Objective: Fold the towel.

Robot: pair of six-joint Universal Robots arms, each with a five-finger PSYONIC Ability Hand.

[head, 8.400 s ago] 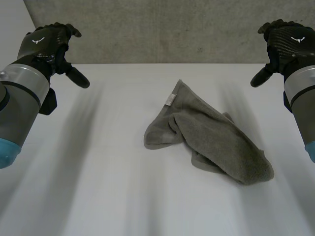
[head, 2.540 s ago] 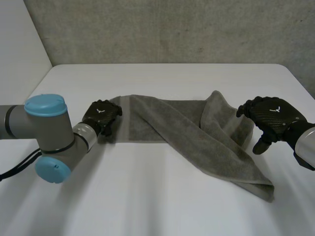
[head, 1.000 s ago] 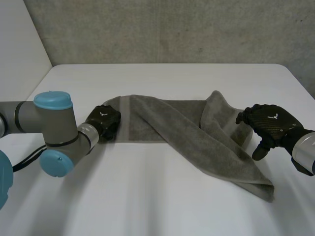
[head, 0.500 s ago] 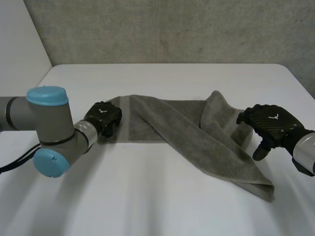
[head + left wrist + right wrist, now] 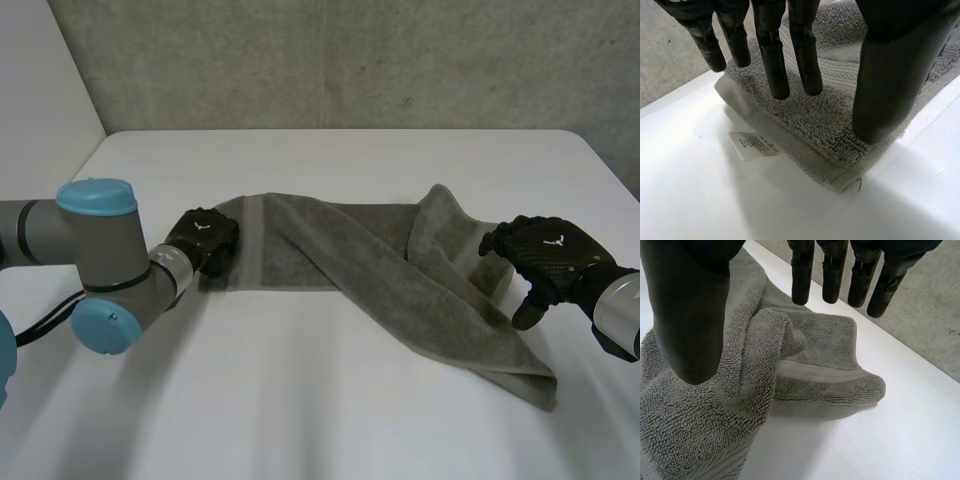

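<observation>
The once-crumpled grey terry towel [image 5: 380,250] lay stretched along the white tabletop [image 5: 300,400], with the left hand [image 5: 203,240] at one end and the right hand [image 5: 545,255] at the other. In the left wrist view, straight, open fingers [image 5: 771,60] stood at the towel's corner beside a white label [image 5: 752,145]. In the right wrist view, the right hand's straight fingers were spread open over the towel's bunched end.

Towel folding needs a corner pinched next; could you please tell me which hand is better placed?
Left, probably. The left hand hovers over the towel's flat end, with a corner lying just beyond it. The right hand hangs over a bunched fold, no corner clearly beneath it.
</observation>
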